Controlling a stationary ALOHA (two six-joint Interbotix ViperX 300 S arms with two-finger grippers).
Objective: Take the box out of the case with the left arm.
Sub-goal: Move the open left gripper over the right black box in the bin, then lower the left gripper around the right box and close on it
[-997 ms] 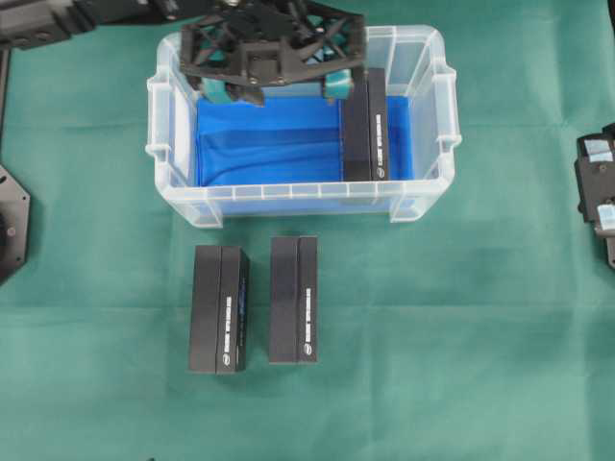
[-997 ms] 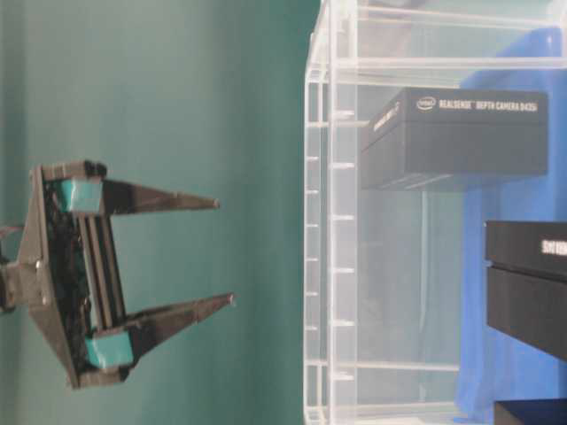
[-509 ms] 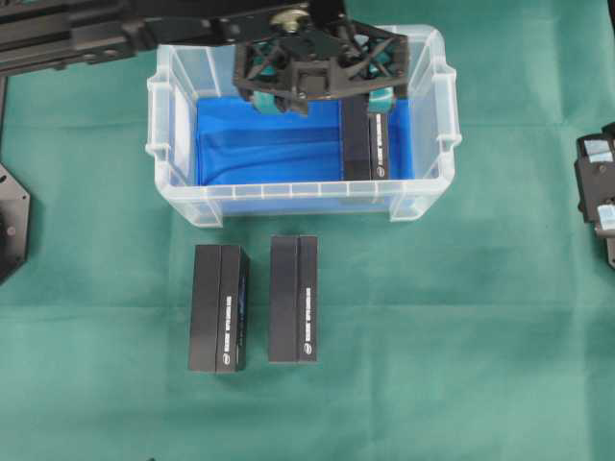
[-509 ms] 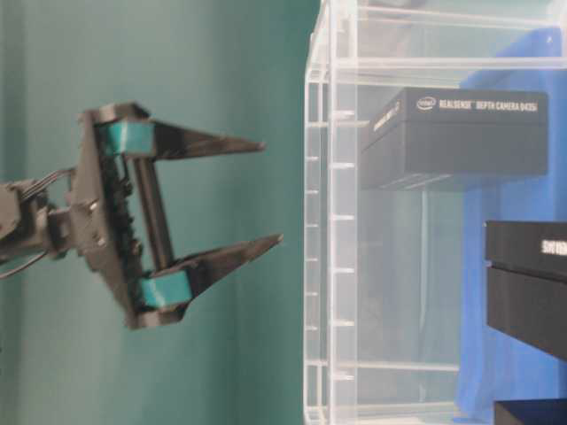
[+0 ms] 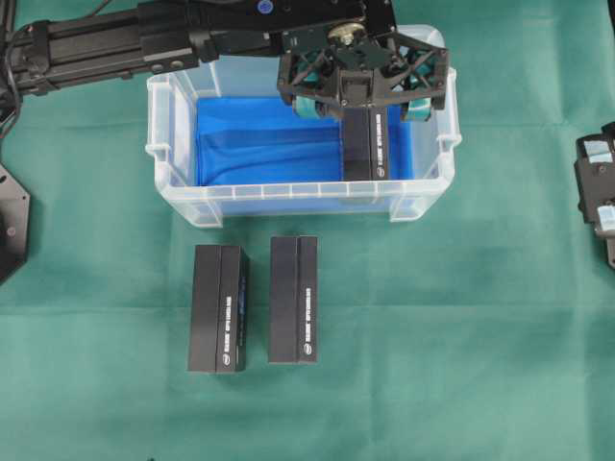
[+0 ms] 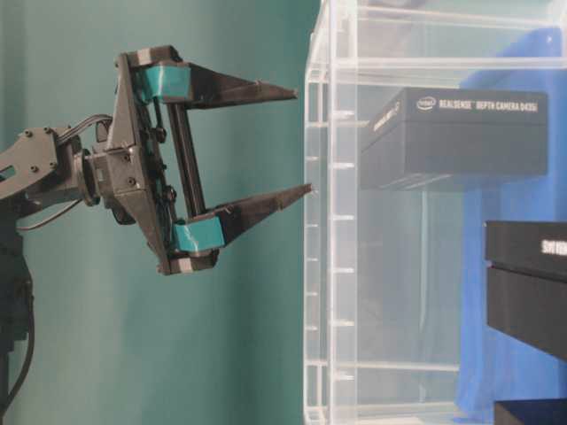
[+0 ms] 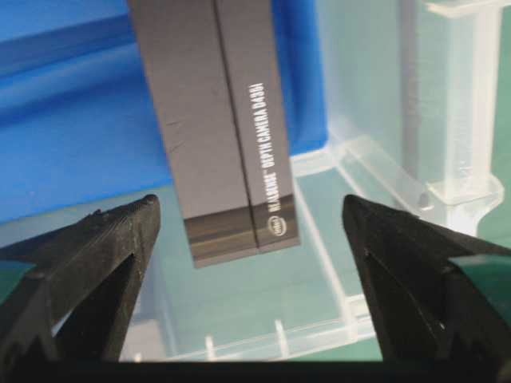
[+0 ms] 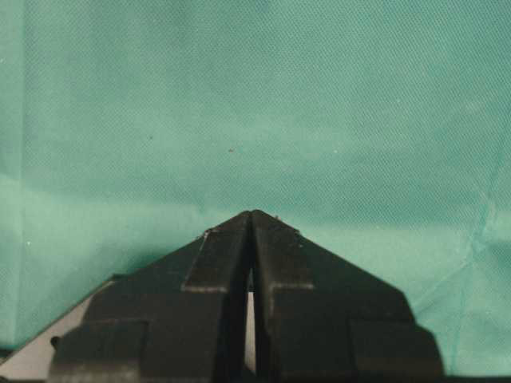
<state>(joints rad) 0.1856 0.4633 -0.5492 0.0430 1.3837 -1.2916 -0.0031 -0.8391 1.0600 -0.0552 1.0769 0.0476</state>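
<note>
Green cloth bears the case (image 5: pixel 173 144) holding one box (image 5: pixel 365 154); left tool (image 5: pixel 363 96) gapes above

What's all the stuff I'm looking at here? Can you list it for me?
case: one, clear plastic, at the top middle of the table.
blue sheet: one, blue, lining the case's bottom.
box in the case: one, black, lying in the case's right part.
boxes on the cloth: two, black, side by side in front of the case.
green cloth: one, green, covering the table.
left gripper: one, black with teal pads, open, above the far end of the box in the case.
right gripper: one, black, shut, over bare cloth at the right edge.
</note>
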